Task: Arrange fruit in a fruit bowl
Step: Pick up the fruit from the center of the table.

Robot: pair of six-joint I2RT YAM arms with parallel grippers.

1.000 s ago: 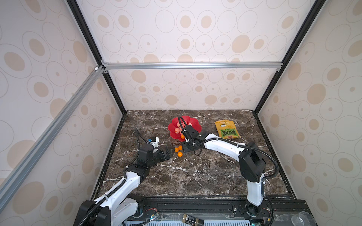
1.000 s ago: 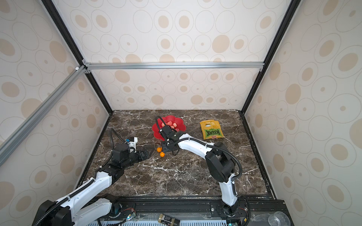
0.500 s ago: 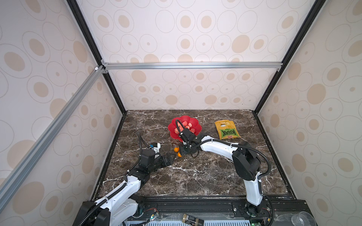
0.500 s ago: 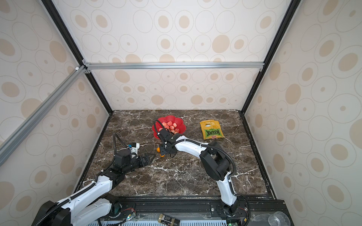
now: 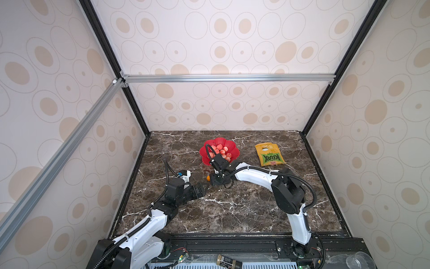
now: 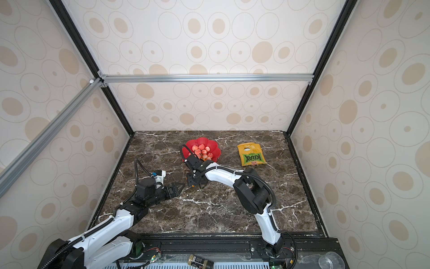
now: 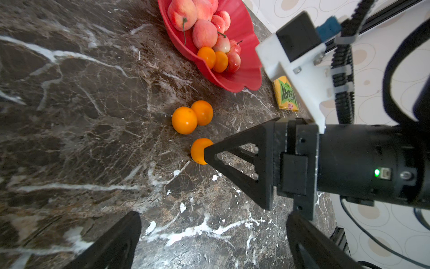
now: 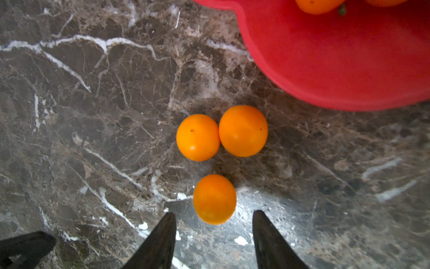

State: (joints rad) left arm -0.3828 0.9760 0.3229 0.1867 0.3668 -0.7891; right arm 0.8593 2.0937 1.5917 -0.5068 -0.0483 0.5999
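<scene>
Right arm (image 5: 253, 175) low over tabletop (image 8: 93, 116), jaws spread and empty, tips just short of the lone orange (image 8: 214, 199); an off-centre close could squirt it into the touching pair (image 8: 197, 137) lying between it and the bowl (image 8: 337, 69). Bowl holds peaches (image 7: 204, 33) and two oranges (image 7: 213, 59). Left arm (image 5: 149, 221), jaws also spread, hangs close by, so there is a collision risk; bag (image 5: 269, 154) well apart.

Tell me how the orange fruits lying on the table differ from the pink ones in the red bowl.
The orange fruits are bright orange and shiny; the pink fruits are matt pink-red, some with stems. The orange fruits are smaller than the biggest pink fruits. The three orange fruits lie on the table beside the bowl; the pink fruits sit inside it. Both kinds are round.
</scene>
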